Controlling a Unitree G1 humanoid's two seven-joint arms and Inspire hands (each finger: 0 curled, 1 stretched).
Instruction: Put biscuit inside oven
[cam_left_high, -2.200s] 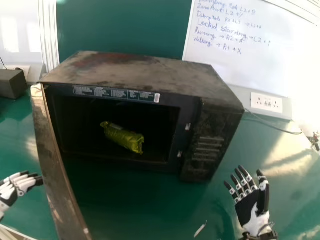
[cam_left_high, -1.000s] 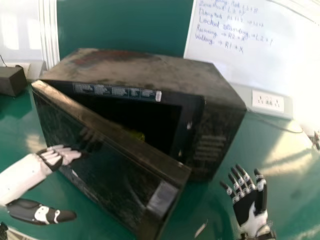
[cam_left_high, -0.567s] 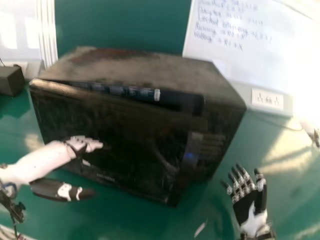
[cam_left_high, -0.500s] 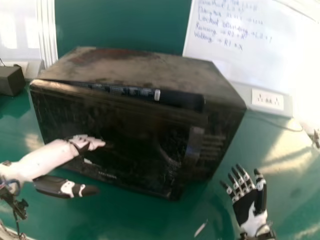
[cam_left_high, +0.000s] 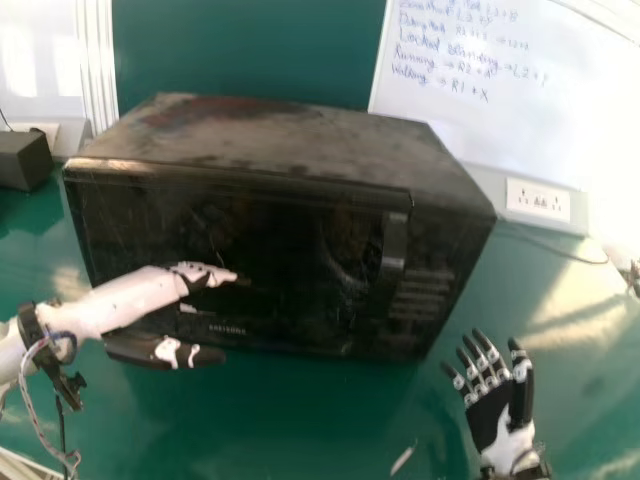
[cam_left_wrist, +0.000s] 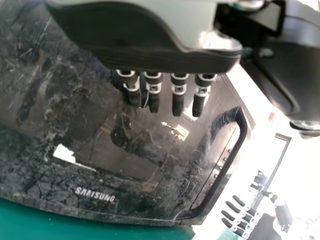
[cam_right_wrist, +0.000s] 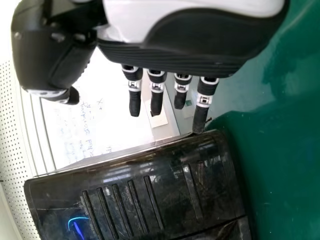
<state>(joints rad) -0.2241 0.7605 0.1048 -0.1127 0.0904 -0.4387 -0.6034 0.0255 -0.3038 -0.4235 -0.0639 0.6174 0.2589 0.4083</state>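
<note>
The black oven stands on the table with its door against the front; the biscuit is hidden. My left hand is at the left half of the door, fingers straight and at the glass, thumb below. In the left wrist view the left hand is in front of the door, beside its handle. My right hand is held open above the table, to the right of the oven's front; the right wrist view has the right hand with straight fingers near the oven's control side.
A wall socket and a cable are behind the oven at the right, below a whiteboard. A dark box sits at the far left. A small pale scrap lies on the green table near the front.
The oven door has swung from wide open to against the front, covering the yellow-green packet that lay inside. My left hand has moved rightward and forward with it. The right hand has hardly moved.
</note>
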